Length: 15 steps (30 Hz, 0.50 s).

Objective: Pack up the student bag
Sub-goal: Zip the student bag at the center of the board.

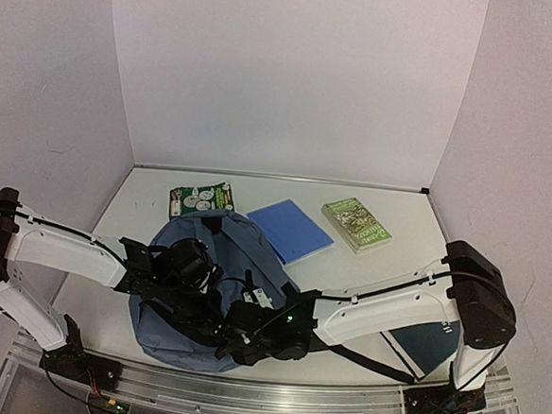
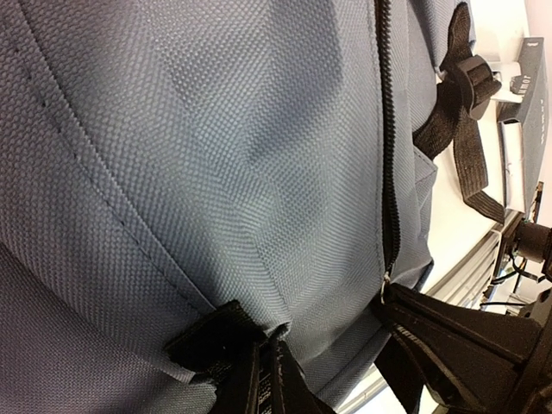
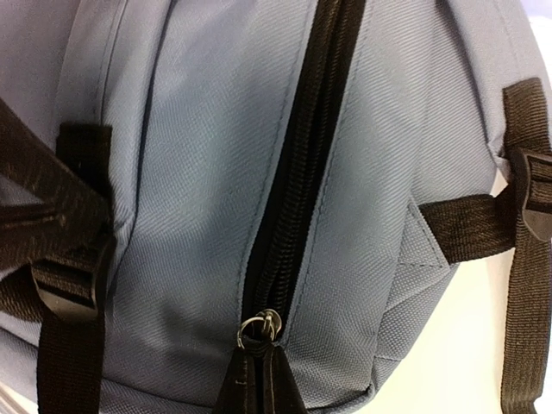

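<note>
The student bag (image 1: 194, 301), a slate-blue backpack with black straps, lies on the table's near left half. My left gripper (image 2: 267, 358) is shut on a pinched fold of the bag's fabric beside a black strap tab (image 2: 211, 341). My right gripper (image 3: 259, 362) is shut on the black pull tab under the zip's metal ring (image 3: 259, 326). The black zip (image 3: 302, 172) runs up from the ring, with a dark slit beside its teeth. In the top view both grippers meet over the bag's near edge, the left gripper (image 1: 213, 324) beside the right gripper (image 1: 240, 345).
A flat blue notebook (image 1: 290, 230) lies behind the bag. A green booklet (image 1: 201, 200) sits at the back left and a green book (image 1: 356, 223) at the back right. A dark blue flat item (image 1: 428, 343) lies under the right arm. White walls enclose the table.
</note>
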Each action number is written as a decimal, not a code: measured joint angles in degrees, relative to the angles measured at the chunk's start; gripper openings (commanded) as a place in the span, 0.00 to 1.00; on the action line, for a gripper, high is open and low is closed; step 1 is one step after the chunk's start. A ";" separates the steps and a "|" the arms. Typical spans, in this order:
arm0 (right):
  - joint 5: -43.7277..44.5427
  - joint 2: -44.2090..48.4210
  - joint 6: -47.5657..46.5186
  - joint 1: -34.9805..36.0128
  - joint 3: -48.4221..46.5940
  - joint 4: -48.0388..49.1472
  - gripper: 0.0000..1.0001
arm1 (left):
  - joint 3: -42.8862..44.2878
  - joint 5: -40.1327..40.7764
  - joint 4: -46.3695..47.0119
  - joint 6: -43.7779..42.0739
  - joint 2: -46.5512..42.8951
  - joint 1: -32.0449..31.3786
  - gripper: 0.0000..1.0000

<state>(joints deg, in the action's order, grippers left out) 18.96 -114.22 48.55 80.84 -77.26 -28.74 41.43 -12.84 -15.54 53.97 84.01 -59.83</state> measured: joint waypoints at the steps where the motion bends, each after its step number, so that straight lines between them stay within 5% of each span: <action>1: 0.64 -0.11 0.04 0.00 -0.29 -0.25 0.00 | -0.28 -0.02 0.46 0.00 -0.03 0.00 0.06; 15: 3.43 -0.21 -2.15 -5.63 -3.57 1.14 0.00 | -2.96 -0.11 4.73 -0.11 -0.72 0.00 0.05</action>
<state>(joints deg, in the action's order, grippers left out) 22.39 -114.43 46.40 75.21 -80.84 -27.60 38.47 -12.95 -10.81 53.87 83.29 -59.83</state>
